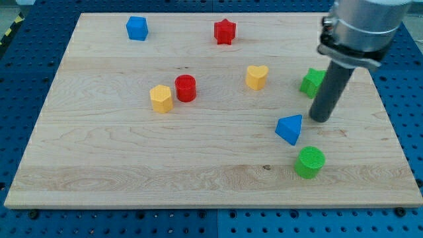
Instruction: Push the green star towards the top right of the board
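- There is no hand on this arm, only a dark rod, so nothing is spread, pressed together or pinching.
- My tip (321, 119) sits on the desk (198, 152) in the right part of the view, at about mid-height of the board.
- The green star (310, 82) lies just above my tip and slightly to the view's left; the rod crosses in front of its right side, so only part of it shows. I cannot tell whether the rod touches it.
- That star is in the right half of the board, somewhat above the middle and short of the top right corner.
- The blue triangle (290, 128) is just to the view's lower left of my tip, close by but apart from it.
- The green cylinder (310, 162) stands below the blue triangle, near the bottom edge, a little apart from it.
- The yellow heart (256, 77) is to the view's left of the green star, with a clear gap between them.
- The red cylinder (186, 87) and the yellow block (160, 98), whose shape looks roughly hexagonal, sit side by side left of centre, nearly touching.
- The red star (225, 31) is near the top edge, around the middle of the board.
- The blue cube (137, 28) is near the top edge toward the view's left.
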You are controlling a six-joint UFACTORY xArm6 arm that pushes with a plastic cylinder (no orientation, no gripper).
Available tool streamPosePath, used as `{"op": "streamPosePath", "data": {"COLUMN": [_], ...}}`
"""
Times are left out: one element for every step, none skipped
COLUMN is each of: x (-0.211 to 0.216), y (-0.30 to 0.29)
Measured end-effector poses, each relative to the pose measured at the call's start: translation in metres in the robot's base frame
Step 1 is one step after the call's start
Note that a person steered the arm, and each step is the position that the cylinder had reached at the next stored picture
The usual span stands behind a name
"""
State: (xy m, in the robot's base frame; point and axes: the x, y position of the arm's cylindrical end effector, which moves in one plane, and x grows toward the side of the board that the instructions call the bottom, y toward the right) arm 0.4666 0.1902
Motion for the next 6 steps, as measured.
{"op": "streamPosePath", "data": {"x": [-0.075, -0.108, -0.07, -0.033, -0.051, -0.106], "y": [0.021, 0.023, 0.023, 0.016, -0.025, -0.028]}}
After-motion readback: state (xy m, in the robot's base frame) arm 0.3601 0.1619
